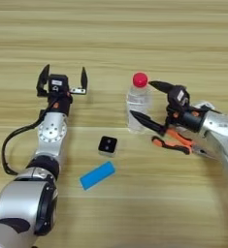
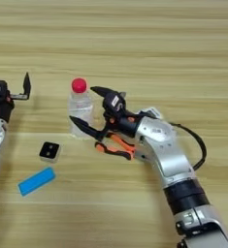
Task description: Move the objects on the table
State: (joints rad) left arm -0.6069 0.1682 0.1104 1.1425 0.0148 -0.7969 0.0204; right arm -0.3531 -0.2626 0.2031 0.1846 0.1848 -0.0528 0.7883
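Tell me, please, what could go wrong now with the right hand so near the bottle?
1. The right hand is open, its fingers on either side of the standing bottle. A finger that pushes the side instead of closing evenly could tip the tall, narrow bottle.
2. The pliers lie just under the right wrist. A lower arm might drag them.
3. The left hand, open and apart from everything, seems no danger.
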